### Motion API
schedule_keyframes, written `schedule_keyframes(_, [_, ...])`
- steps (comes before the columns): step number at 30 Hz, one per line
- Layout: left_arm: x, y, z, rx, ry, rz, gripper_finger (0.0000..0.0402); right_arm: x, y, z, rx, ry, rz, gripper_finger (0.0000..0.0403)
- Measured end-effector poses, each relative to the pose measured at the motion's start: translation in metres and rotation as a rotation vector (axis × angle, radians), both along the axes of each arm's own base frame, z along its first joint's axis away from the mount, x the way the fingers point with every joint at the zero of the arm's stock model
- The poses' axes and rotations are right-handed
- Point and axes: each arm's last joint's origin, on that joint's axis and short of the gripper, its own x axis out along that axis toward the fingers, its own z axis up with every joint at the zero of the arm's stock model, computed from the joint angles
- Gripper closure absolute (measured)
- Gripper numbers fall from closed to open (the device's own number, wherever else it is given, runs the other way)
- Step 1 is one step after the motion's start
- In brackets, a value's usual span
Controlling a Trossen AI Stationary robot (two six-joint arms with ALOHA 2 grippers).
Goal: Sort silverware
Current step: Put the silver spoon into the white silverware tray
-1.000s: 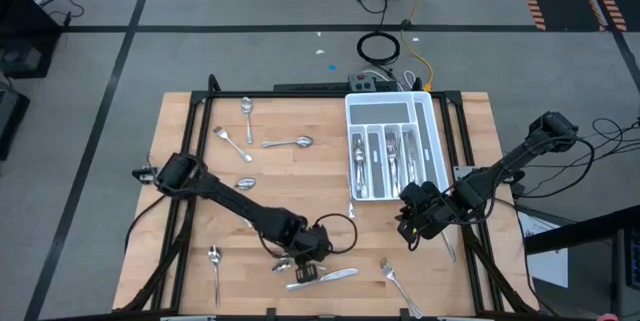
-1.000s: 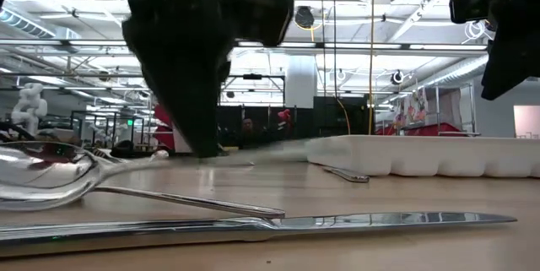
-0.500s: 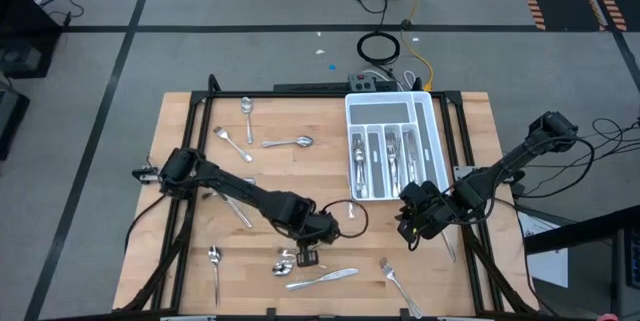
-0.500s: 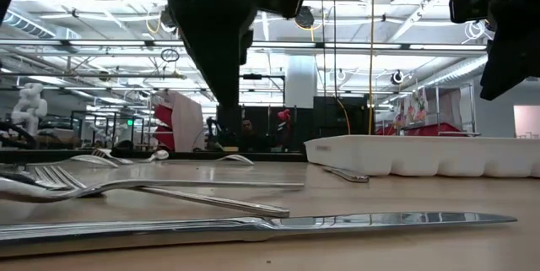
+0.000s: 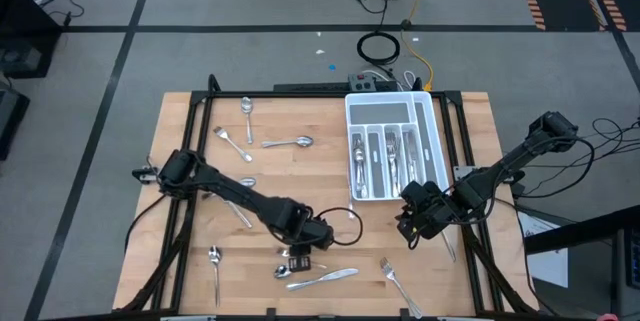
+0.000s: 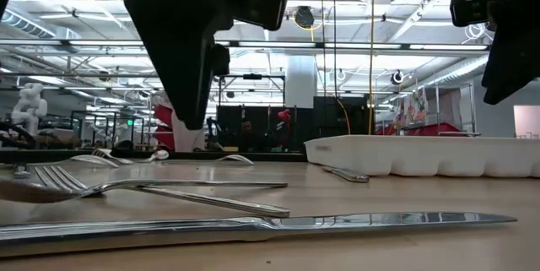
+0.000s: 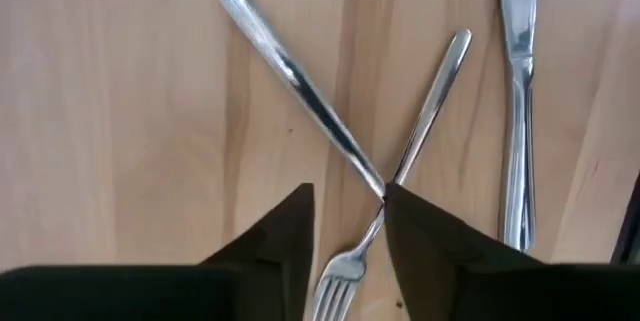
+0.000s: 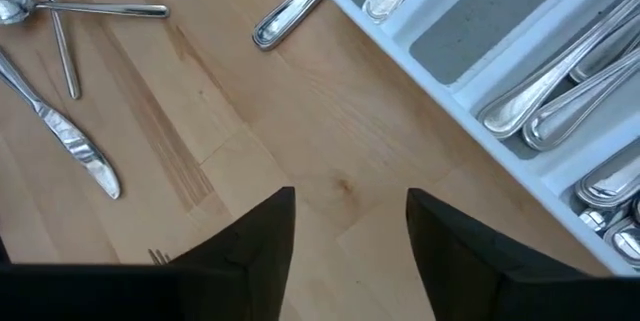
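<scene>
Silverware, slim shiny metal forks, spoons and knives, lies in two lots: some sorted in the white compartmented plastic cutlery tray (image 5: 389, 145) at the bench's far edge, the rest loose on the pale wooden bench (image 5: 190, 121). We see a spoon (image 5: 289, 143), a small fork (image 5: 231, 142) and another spoon (image 5: 247, 111) toward the far left corner, a spoon (image 5: 215, 267) by the near left corner, and a fork (image 5: 397, 282) at the near edge.

A thin-handled fork (image 7: 395, 169) lies crossed under a plain handle (image 7: 301, 86), a table knife (image 7: 516, 91) just beside them. We judge this crossing is why the left tool (image 5: 301, 256) hangs right over it, fingers spread to either side of the fork's neck, pinching nothing. A second ago that tool was pressed together and sat nearer the bench's near edge; since then it has moved and opened.

The right tool (image 5: 407, 227) waits near the tray's near end, spread and empty, somewhat wider than before.
</scene>
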Motion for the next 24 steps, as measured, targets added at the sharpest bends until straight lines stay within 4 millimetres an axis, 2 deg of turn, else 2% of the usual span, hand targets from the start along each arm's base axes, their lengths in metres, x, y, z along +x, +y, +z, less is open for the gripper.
schedule_keyframes(4, [0.002,-0.003,-0.003,0.003,-0.038,0.098,0.0246,0.000,0.000,0.000,0.000,0.001,0.000,0.0209])
schedule_keyframes(9, [0.006,-0.003,-0.003,0.037,-0.086,0.186,0.0242,0.000,0.000,0.000,-0.004,0.005,0.014,0.0212])
schedule_keyframes(20, [0.008,-0.006,-0.028,0.022,0.017,0.287,0.0242,-0.001,0.000,-0.001,-0.016,0.015,0.025,0.0215])
schedule_keyframes(24, [0.007,-0.009,-0.031,0.005,0.035,0.310,0.0242,-0.002,-0.001,-0.001,-0.022,0.024,0.025,0.0215])
